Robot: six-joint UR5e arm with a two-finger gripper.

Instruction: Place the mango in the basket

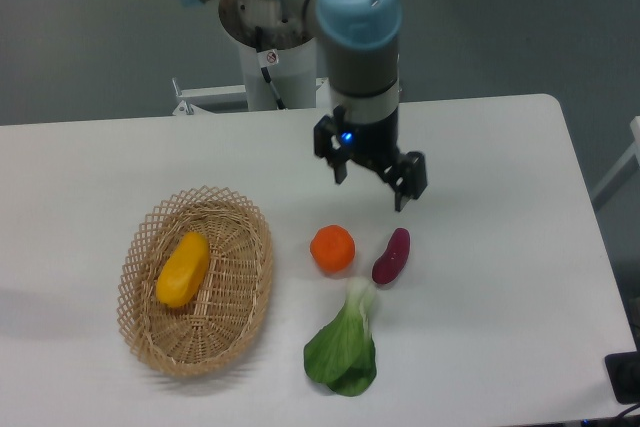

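Note:
The mango (183,269), oblong and yellow-orange, lies inside the large oval wicker basket (250,292) at the left of the table. My gripper (370,189) hangs open and empty above the table's middle, well to the right of the basket and just above and behind the orange and the sweet potato. Its two dark fingers are spread apart with nothing between them.
A round orange (332,248) and a purple sweet potato (391,256) lie side by side below the gripper. A green leafy bok choy (344,349) lies in front of them. The robot's base stands at the table's far edge.

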